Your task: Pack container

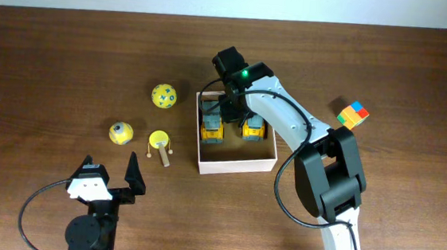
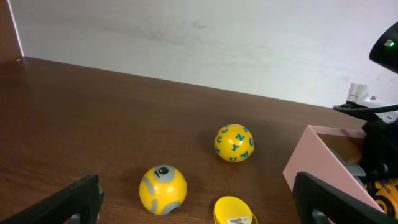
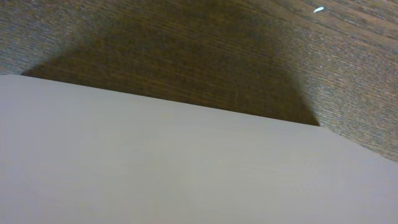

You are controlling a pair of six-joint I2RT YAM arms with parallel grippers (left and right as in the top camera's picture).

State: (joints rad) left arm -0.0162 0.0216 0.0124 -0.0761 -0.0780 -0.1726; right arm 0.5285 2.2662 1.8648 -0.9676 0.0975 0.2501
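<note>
Overhead view shows the container (image 1: 236, 164) mid-table holding two yellow toy trucks (image 1: 211, 129), the right gripper (image 1: 232, 112) low over them, seemingly gripping the container's back wall, its jaws hidden so I cannot tell, the left gripper (image 1: 112, 172) spread wide; next, probably, lift clear and fetch the lettered ball (image 1: 163, 95).

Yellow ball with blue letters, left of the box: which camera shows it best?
Left wrist: the yellow ball with blue letters is large, unobstructed, its letters visible. Overhead shows the ball small, from above. Right wrist shows only a pale surface and wooden table, no ball.
</note>
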